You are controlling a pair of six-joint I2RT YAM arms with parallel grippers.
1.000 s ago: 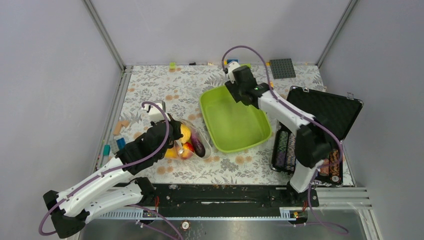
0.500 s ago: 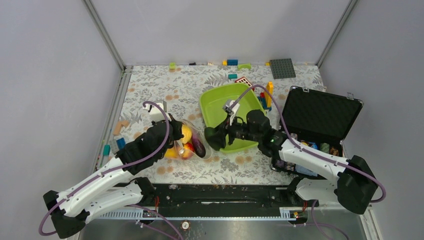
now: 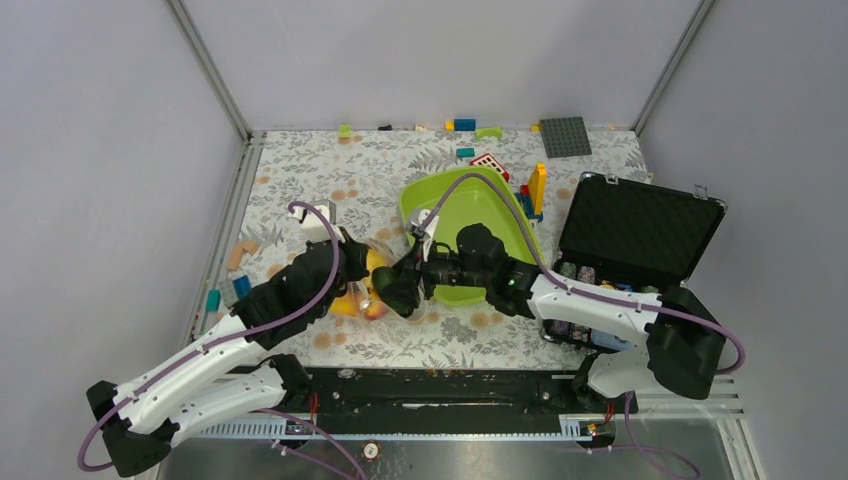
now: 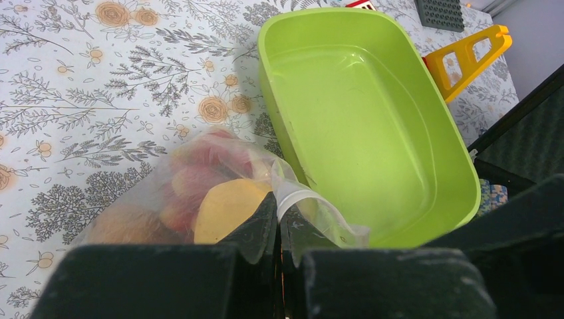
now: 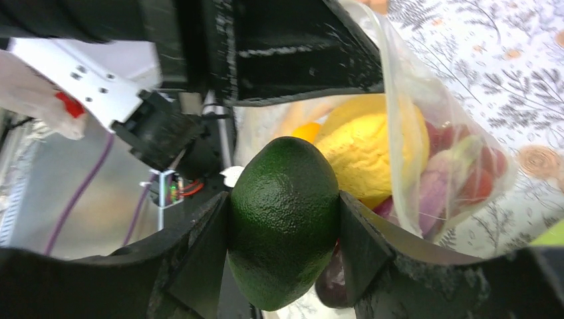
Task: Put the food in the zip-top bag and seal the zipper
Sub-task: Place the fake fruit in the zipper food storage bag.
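The clear zip-top bag (image 3: 362,292) lies left of the tray with food inside: a yellow lemon (image 5: 372,149), red pieces and a purple eggplant (image 5: 332,279). My left gripper (image 4: 279,206) is shut on the bag's mouth edge, pinching the zipper strip (image 4: 299,195) and holding that edge up. A dark green avocado (image 5: 284,219) sits between the fingers of my right gripper (image 5: 284,229), which is shut on it right at the bag's mouth. From above, the right gripper (image 3: 392,292) hides part of the avocado and part of the bag.
The lime-green tray (image 3: 520,215) stands just right of the bag, with nothing in it. An open black case (image 3: 640,225) sits at the right. Coloured blocks line the back edge (image 3: 465,125), a yellow one (image 3: 538,188) stands by the tray, and several lie at the left (image 3: 240,255).
My right arm swung from the tray's far side across the tray to the bag's mouth, carrying the avocado. The left gripper kept its hold on the bag edge.
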